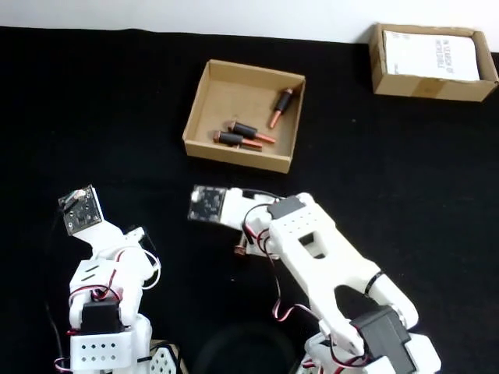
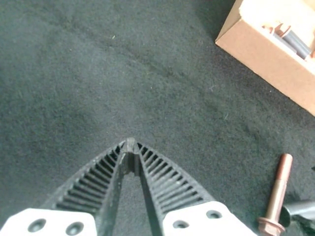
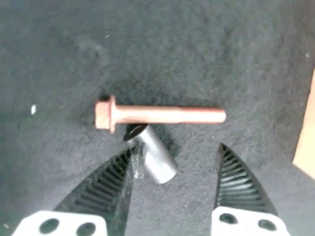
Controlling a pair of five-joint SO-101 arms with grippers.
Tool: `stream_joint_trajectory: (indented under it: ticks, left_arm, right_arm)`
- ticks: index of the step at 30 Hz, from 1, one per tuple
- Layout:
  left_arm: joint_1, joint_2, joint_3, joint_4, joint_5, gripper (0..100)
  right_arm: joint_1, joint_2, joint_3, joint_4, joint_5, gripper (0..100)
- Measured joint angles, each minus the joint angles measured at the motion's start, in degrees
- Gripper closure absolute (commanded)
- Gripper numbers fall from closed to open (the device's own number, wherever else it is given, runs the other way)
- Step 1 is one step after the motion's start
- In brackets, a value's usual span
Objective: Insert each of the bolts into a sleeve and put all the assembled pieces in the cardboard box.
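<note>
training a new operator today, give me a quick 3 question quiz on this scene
1. How many assembled pieces lie in the cardboard box?
2. True or false: the left claw is shut.
3. By the open right claw, the copper bolt is: A) on the cloth touching the sleeve, not inserted; B) fully inside a sleeve; C) gripped in the claw.
Key: 1. three; 2. true; 3. A
</note>
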State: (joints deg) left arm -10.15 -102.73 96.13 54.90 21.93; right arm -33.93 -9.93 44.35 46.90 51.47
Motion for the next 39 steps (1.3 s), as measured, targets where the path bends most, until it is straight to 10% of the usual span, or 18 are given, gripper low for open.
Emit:
stream_joint_trajectory:
  ticks: [15, 26, 32, 39]
  left_arm:
    - [0.0, 0.0, 0.0, 0.0, 0.0, 99]
    - [0.0, 0.0, 0.0, 0.0, 0.0, 99]
    - [0.0, 0.0, 0.0, 0.0, 0.0, 99]
    - [0.0, 0.0, 0.0, 0.0, 0.0, 99]
  right_arm:
    - [-1.0, 0.2, 2.2, 0.7, -7.7, 89.2]
    - [-5.3, 1.8, 3.3, 7.8, -4.7, 73.6]
    - [-5.2, 1.8, 3.3, 7.2, -4.7, 99.6]
    - [-4.2, 1.8, 3.1, 3.6, -4.7, 99.1]
